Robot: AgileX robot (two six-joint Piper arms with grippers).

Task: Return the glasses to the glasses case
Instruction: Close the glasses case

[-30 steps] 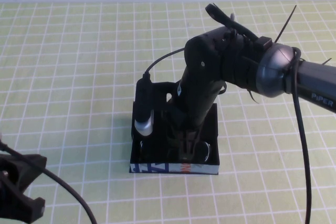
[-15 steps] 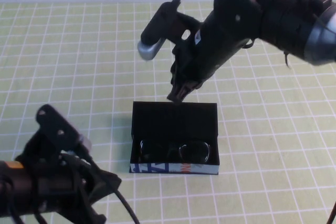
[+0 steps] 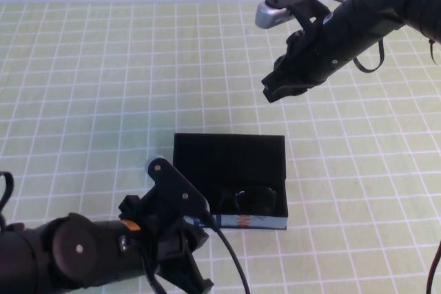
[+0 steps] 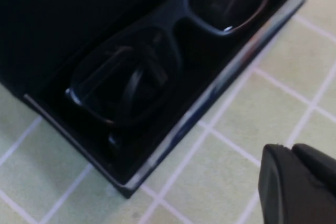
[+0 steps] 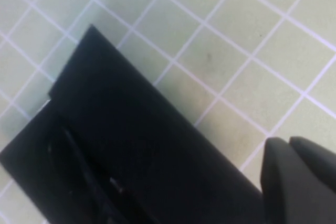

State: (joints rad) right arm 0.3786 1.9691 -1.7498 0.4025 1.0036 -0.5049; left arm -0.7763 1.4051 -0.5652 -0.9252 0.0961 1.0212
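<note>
The glasses case (image 3: 229,155) lies open in the middle of the table, its printed front side facing me. The black-framed glasses (image 3: 251,200) lie inside it along the front wall; they also show in the left wrist view (image 4: 181,20), inside the case (image 4: 210,98). My right gripper (image 3: 271,92) is shut and empty, raised above the table behind and to the right of the case. In the right wrist view the gripper (image 5: 296,182) looks down on the case's lid (image 5: 131,145). My left gripper (image 3: 196,277) is shut and empty, low at the case's front left corner; it also shows in its own wrist view (image 4: 296,182).
The table is covered with a green mat (image 3: 83,87) with a white grid. My left arm (image 3: 76,253) fills the front left corner. My right arm (image 3: 386,5) reaches in from the far right.
My right gripper has lifted out of the case and drawn back to the far right, leaving the glasses inside. My left arm has swung in toward the case's front left corner.
</note>
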